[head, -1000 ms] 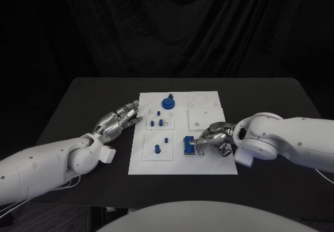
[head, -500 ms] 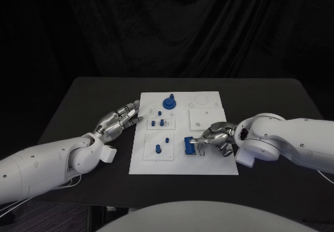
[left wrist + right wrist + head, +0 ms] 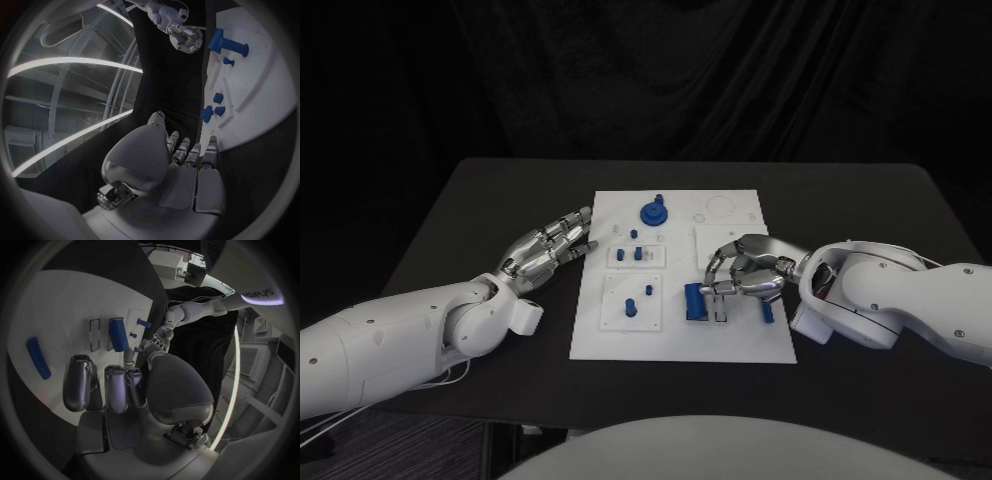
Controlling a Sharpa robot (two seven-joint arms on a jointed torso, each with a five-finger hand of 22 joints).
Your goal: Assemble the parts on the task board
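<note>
Right hand (image 3: 744, 272) hovers over the task board (image 3: 733, 342) near its right edge, above the upright blue block (image 3: 692, 301) and loose blue bar (image 3: 766, 310); left hand (image 3: 548, 247) lies at the board's left edge, fingers extended. The board's front strip is bare; the far-left corner is bare too, with a blue knobbed part (image 3: 652, 211) nearer the middle of the far edge.

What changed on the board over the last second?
The right hand lifted off the blue block and drew back with curled, empty fingers, uncovering a loose blue bar on the white board. The left hand stayed open at the board's edge.

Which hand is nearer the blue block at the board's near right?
Right. The right hand hovers just beside the blue block; the left hand rests off the board's far-left edge.
</note>
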